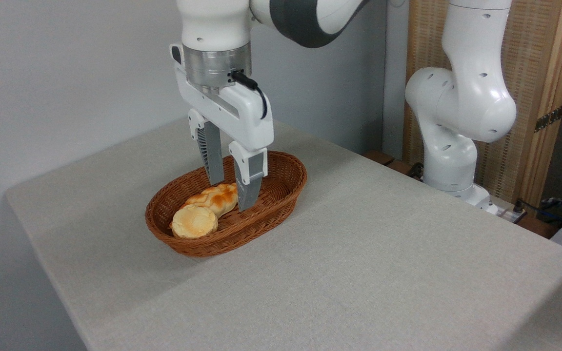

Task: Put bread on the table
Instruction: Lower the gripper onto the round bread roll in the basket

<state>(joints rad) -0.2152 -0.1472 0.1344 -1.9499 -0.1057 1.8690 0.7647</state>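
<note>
Here the bread (194, 221), a small round pale-golden bun with a toasted flat top, lies at the lower-left end of the oval wicker basket (281, 192), just left of frame centre, touching a longer braided loaf (215, 197) behind it. I judge it light and soft, likely to dent under a hard squeeze, so I would take it across its rounded sides with gentle force rather than by the flat top. My pincer (232, 192) hangs over the basket with its jaws spread, pinching nothing; it sits up and right of the bun. The desk (383, 273), under plain grey-beige cloth, has bare room to the right. I can read no brand, label or writing anywhere.
</note>
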